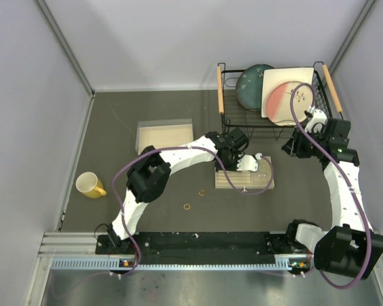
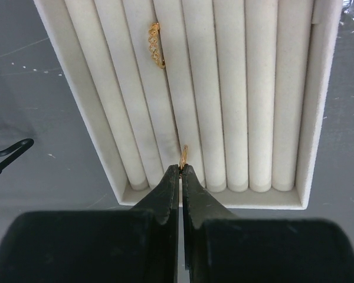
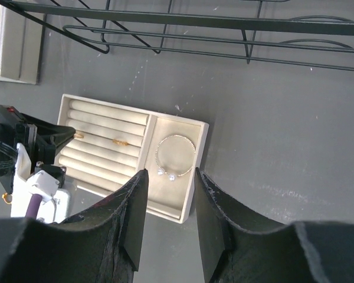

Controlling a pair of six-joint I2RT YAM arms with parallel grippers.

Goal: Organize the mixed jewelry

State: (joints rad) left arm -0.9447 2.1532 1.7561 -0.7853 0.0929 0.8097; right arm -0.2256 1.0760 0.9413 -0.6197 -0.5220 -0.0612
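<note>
Two gold rings lie loose on the dark table, short of the jewelry tray and well apart from it: the nearer ring and the farther ring. Only the top view shows them both, along with the yellow cup at the left and the wire rack of plates at the back.

From above, the left gripper covers the tray's slotted half, and what it carries cannot be made out. Its own wrist camera shows the two black fingers pressed together on the held ring; the ring stands on edge at their very tips, over a groove between two rolls near the tray's end wall; whether it touches the padding cannot be told. Farther up the rolls, in what looks like the same groove, the seated ring sits between them, well clear of the fingers.

The right wrist view adds the other half — the tray's open compartment holds the silver bracelet, a wire hoop with two bead ends, lying flat. That view also shows both slotted rings from the side, one at the left gripper's tip. The right gripper hangs above the table with its jaws spread and nothing between them; the bracelet lies below, just beyond the gap — untouched.
</note>
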